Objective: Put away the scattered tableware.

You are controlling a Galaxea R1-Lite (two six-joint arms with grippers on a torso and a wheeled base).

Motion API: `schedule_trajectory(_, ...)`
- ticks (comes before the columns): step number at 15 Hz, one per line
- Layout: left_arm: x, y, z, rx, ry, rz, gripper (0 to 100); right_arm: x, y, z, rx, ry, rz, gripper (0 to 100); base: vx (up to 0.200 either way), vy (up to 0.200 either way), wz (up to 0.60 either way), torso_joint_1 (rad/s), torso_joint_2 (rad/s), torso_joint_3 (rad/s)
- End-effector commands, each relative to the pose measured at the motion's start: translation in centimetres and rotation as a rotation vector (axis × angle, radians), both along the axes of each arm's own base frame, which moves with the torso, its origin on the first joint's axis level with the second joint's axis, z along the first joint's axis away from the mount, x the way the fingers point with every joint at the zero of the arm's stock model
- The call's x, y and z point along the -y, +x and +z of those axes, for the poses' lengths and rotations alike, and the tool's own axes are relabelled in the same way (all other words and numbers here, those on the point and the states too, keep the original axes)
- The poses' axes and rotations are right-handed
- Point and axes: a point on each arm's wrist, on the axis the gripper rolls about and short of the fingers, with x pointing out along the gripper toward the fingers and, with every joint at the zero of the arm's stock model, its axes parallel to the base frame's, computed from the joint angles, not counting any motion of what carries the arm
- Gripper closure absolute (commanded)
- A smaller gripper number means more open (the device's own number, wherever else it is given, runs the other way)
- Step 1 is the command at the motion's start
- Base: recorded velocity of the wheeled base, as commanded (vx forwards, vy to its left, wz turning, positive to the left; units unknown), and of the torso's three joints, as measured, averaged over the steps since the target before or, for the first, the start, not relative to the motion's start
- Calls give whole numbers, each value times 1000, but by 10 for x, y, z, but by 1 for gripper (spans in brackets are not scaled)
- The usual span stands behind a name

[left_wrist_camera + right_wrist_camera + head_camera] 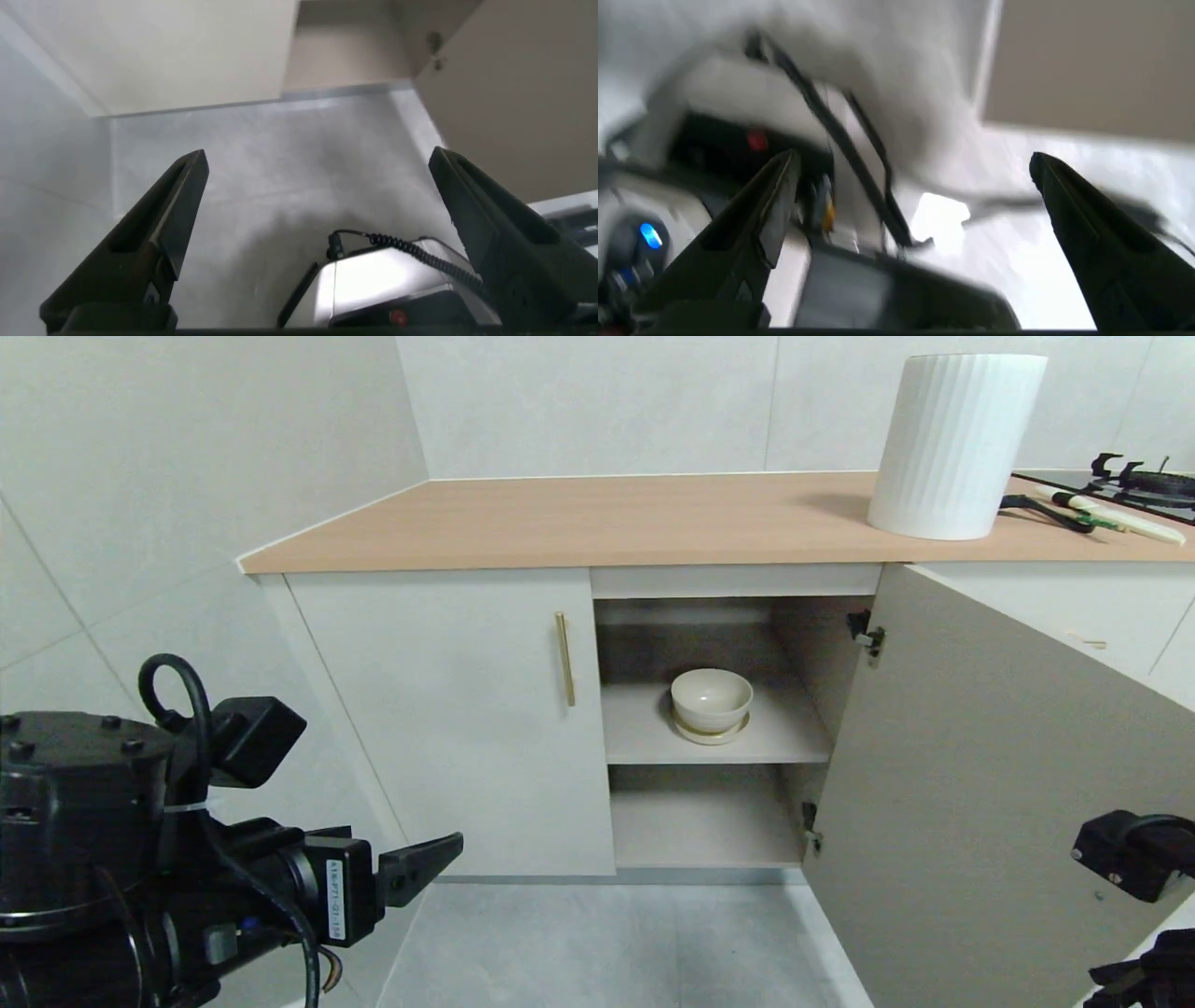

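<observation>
A cream bowl (711,697) sits on a small gold-rimmed plate (707,735) on the middle shelf (644,733) of the open cabinet. My left gripper (422,866) hangs low at the left, in front of the closed cabinet door and well below and left of the bowl. In the left wrist view, the left gripper (318,163) is open, its fingers wide apart over the grey floor (271,159) with nothing between them. The right gripper (915,161) is also open and empty. The right arm (1134,857) is low at the far right, beside the open door.
The cabinet's right door (980,784) stands swung open toward me; the left door (448,709) with a gold handle (565,658) is closed. The lower shelf (700,826) is bare. On the wooden countertop (607,523) stand a white ribbed cylinder (957,443), utensils (1111,513) and a stove (1144,485).
</observation>
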Motion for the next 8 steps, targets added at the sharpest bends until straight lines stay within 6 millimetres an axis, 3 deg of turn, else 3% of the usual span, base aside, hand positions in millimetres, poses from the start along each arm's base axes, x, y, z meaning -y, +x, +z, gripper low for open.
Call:
schedule_trajectory(1, 0, 0, 0, -2, 2, 1, 0, 1, -2, 3, -26, -21, 8, 0, 0, -200, 0, -2, 2, 2)
schedule_trajectory(2, 0, 0, 0, -2, 0, 2, 0, 2, -4, 4, -42, -30, 8, 0, 0, -200, 0, -2, 2, 2)
schedule_trajectory(8, 0, 0, -2, -7, 2, 0, 0, 12, -14, 10, -86, -133, -19, 0, 0, 0, 0, 0, 0, 0)
